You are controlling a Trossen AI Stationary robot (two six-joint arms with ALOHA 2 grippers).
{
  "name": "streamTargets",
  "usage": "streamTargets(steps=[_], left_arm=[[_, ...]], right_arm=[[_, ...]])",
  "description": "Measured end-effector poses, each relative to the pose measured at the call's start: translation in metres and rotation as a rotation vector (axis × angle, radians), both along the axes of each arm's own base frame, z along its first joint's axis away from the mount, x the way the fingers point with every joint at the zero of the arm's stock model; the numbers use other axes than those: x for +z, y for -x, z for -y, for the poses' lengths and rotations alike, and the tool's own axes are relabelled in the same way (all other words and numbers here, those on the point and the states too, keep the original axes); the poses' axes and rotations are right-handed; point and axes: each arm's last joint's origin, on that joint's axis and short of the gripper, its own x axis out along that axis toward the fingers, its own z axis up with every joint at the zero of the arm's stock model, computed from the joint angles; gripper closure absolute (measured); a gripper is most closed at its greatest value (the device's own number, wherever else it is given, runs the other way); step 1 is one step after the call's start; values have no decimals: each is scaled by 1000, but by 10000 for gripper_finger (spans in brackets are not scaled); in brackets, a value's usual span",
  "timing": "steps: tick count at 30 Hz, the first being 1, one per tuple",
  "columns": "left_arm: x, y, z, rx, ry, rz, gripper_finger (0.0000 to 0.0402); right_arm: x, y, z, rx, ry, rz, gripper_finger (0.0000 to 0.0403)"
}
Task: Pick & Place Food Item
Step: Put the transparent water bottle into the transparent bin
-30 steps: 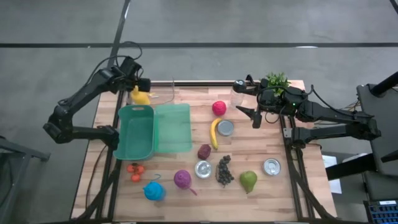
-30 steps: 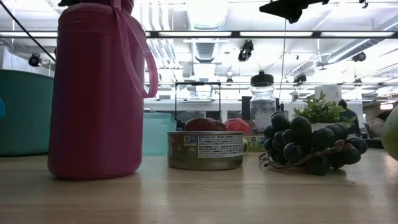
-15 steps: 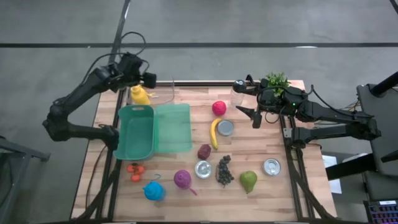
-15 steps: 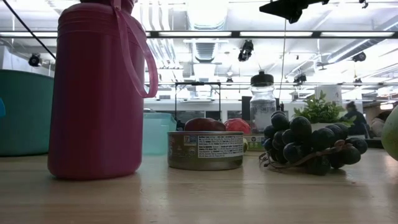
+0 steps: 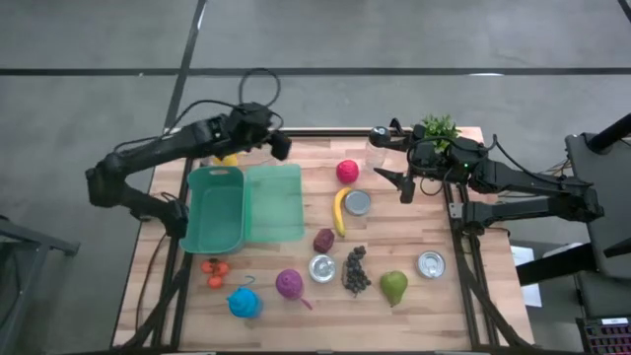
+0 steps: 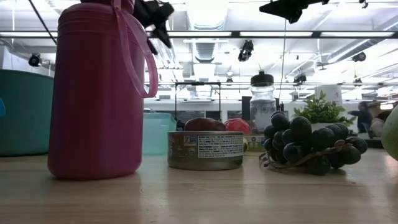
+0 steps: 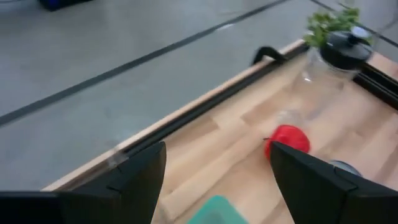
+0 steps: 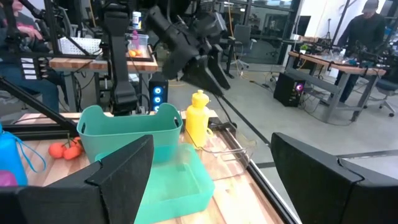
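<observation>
Both claws are standing open and gripping nothing. Reaching in from the table's [image 5: 414, 222] left side, the left gripper [image 5: 280, 147] is hovering over the far edge, just beyond the teal lid [image 5: 274, 202] that is lying flat beside the teal basket [image 5: 215, 209]. A yellow bottle [image 8: 198, 126] is standing behind the basket near the far left corner. Toward the near edge, tomatoes [image 5: 215, 270], a blue bottle [image 5: 245, 302], a magenta bottle [image 6: 96, 93] and a tin can [image 6: 204, 149] are sitting in a loose row. Mid-table, a banana [image 5: 339, 211] is lying between the lid and an upturned can [image 5: 357, 202], with a red apple [image 5: 347, 172] beyond it. Grapes [image 5: 355, 269] and a green pear [image 5: 394, 287] are resting nearer the front. The right gripper [image 5: 392, 179] is waiting above the far right area, beside a clear jar [image 5: 376, 148] and a small plant [image 5: 438, 127].
</observation>
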Motion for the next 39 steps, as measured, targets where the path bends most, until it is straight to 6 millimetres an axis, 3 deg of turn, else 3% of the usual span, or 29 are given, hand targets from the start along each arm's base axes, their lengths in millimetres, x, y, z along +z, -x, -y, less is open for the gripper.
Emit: streamTargets(steps=[11,17,23,34,39], left_arm=[[-31,-58,-16,-252,-92,30,111],[-47,-76,-23,-281,-57,23,111],[-48,-75,-21,-295,-33,3,111],[-9,-49,-11,-356,-156,23,111],[-1,-39,-6,-360,-158,14,111]], right_arm=[[0,0,0,0,0,0,80],[0,0,0,0,0,0,80],[0,0,0,-1,0,0,80],[0,0,0,0,0,0,80],[0,0,0,0,0,0,80]])
